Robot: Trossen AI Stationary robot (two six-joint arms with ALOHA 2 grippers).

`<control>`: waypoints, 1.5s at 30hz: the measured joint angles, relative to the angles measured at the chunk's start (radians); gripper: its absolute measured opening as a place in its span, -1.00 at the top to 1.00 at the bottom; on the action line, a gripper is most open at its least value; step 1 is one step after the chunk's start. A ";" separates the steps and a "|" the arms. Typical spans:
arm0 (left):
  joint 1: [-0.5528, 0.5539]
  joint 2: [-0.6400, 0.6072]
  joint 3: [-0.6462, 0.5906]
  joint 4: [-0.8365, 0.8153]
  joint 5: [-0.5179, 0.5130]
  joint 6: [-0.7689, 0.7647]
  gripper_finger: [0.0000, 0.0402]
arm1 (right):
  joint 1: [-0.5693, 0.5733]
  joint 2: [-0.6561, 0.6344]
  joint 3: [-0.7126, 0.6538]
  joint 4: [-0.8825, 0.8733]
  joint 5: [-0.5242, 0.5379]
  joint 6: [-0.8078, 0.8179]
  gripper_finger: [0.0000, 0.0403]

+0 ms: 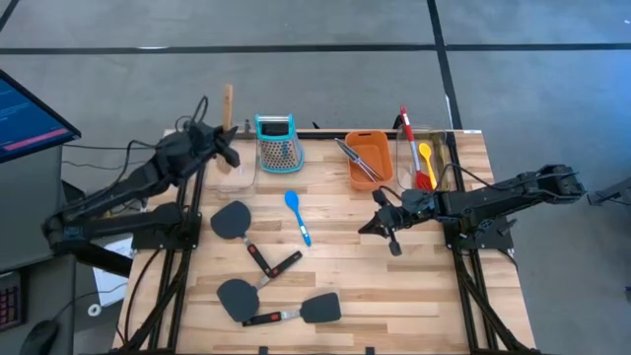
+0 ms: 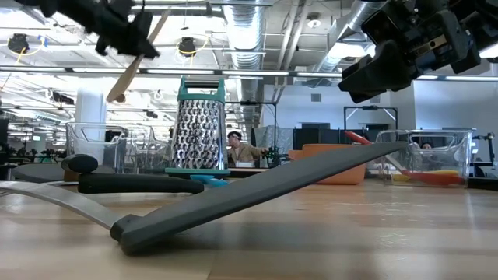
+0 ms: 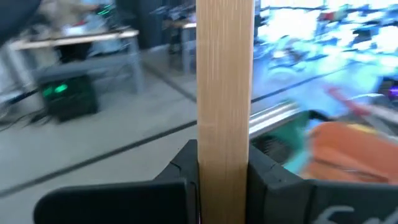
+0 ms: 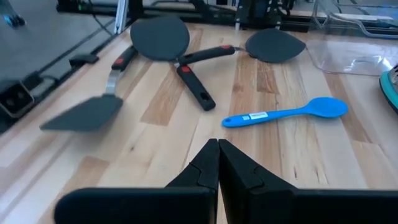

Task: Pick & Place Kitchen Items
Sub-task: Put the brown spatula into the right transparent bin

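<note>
**Wooden turner held aloft at far left of table**

The wooden turner (image 1: pixel 228 104) is clamped between the fingers of the left gripper (image 1: pixel 223 148), raised above a clear bin (image 1: pixel 235 174) at the table's far left edge; the wrist view shows the handle (image 3: pixel 225 93) pinched upright between both pads.

Right gripper (image 1: pixel 391 235) hovers over bare wood at mid-right, fingers pressed together, empty.

Loose on the boards: a blue spoon (image 1: pixel 298 215) near centre and three black spatulas (image 1: pixel 258 266) overlapping toward the near edge. Open wood lies between the spoon and the right gripper.

Far edge, left to right: grater (image 1: pixel 276 142); orange tub (image 1: pixel 369 158) with metal tongs (image 1: pixel 355 160) across it; a second clear bin (image 1: pixel 436 163) holding a red spatula (image 1: pixel 412 148) and a yellow spoon (image 1: pixel 427 158).
</note>
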 joint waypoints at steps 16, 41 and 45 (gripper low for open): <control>-0.587 0.424 0.130 0.391 -0.415 0.307 0.82 | 0.022 0.000 0.001 0.397 0.000 0.057 1.00; -0.722 0.986 0.351 0.727 -0.241 0.247 0.82 | 0.070 -0.001 0.002 0.601 0.222 0.060 1.00; -0.716 0.986 0.351 0.746 -0.247 0.245 0.82 | 0.136 0.005 0.002 0.631 0.518 0.112 1.00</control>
